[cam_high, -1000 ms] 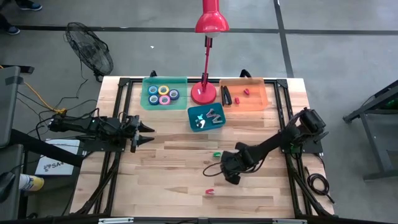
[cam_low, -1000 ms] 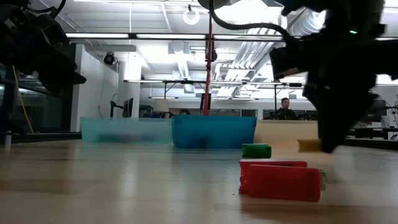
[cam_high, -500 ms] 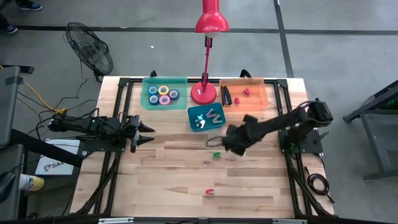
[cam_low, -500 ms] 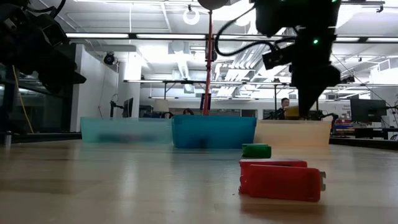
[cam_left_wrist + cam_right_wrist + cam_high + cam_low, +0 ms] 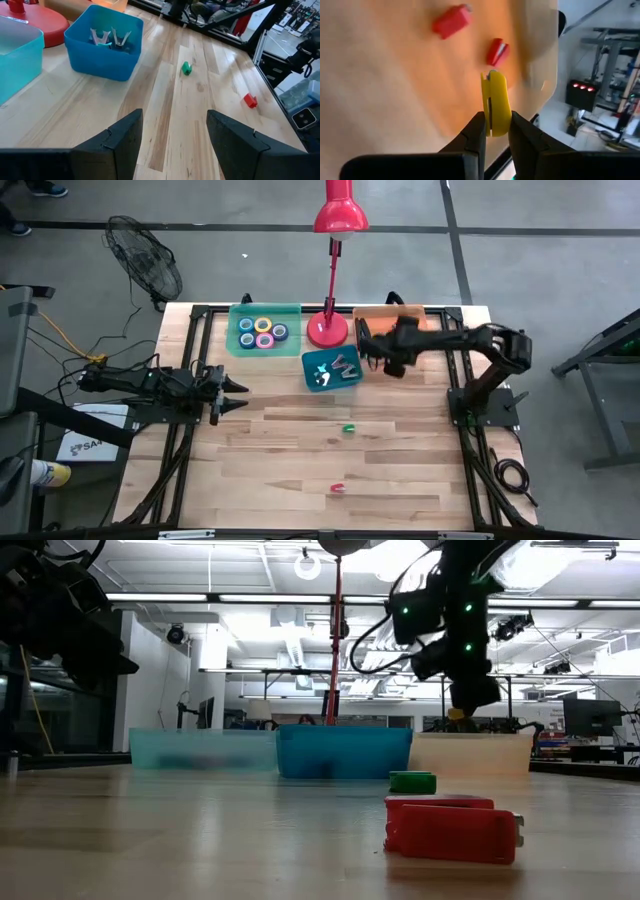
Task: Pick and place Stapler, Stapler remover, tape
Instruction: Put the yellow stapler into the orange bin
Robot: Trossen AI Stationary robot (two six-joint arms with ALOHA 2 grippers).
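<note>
A red desk lamp (image 5: 328, 328) stands at the table's (image 5: 280, 450) far edge between a green bin (image 5: 264, 328) holding the tape (image 5: 263, 332) rolls and an orange bin (image 5: 412, 330); a blue bin (image 5: 331, 368) with staple removers sits just in front of the lamp base. The right gripper (image 5: 385, 360) hangs over the orange bin, clenched on a small yellow stapler (image 5: 496, 104); two red staplers (image 5: 451, 21) lie on the bin floor beneath. The middle and near part of the table is mostly bare wood, with a green stapler (image 5: 348, 428) near the centre and a red one (image 5: 337, 487) toward the near edge. The left gripper (image 5: 238, 395) waits at the left edge, fingers spread and holding nothing.
</note>
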